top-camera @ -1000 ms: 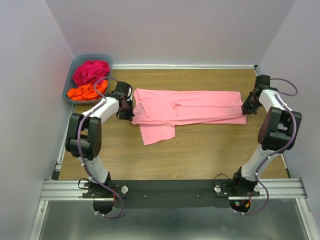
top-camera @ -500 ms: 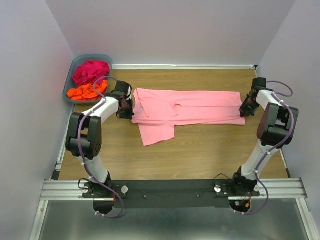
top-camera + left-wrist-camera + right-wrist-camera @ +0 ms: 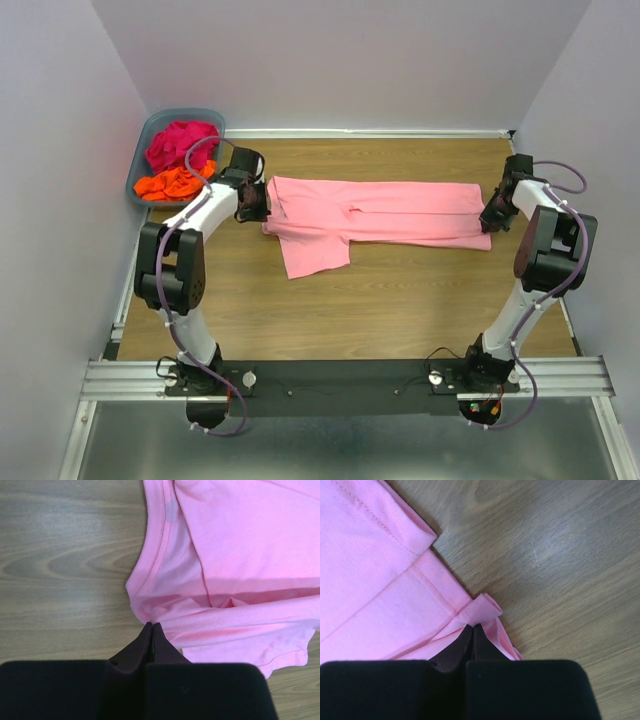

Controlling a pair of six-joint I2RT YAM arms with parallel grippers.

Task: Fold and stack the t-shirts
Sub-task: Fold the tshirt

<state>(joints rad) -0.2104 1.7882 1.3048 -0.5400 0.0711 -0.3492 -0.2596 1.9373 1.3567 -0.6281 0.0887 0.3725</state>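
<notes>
My left fingers (image 3: 141, 647) are pressed together on a bunched fold at the left end of the pink shirt (image 3: 380, 215). They pinch it just below a curved, stitched edge, and the cloth runs off from the tips in tight creases. My right fingers (image 3: 460, 647) are likewise closed, nipping the stitched hem corner at the shirt's right end, where a small curl of cloth rolls up just past the tips. The shirt lies stretched out long between my two arms across the far half of the wooden surface (image 3: 400, 300). It is doubled over lengthwise into a narrow band, with its left end at my left wrist and its right end at my right wrist. One loose flap hangs out of the band toward the near side, closer to the left end, and rests flat on the wood. In the far left corner sits a grey-blue basket (image 3: 150, 127), well apart from the pink shirt, holding a crumpled magenta shirt (image 3: 180, 142) at the back and an orange shirt (image 3: 172, 183) in front of it.
</notes>
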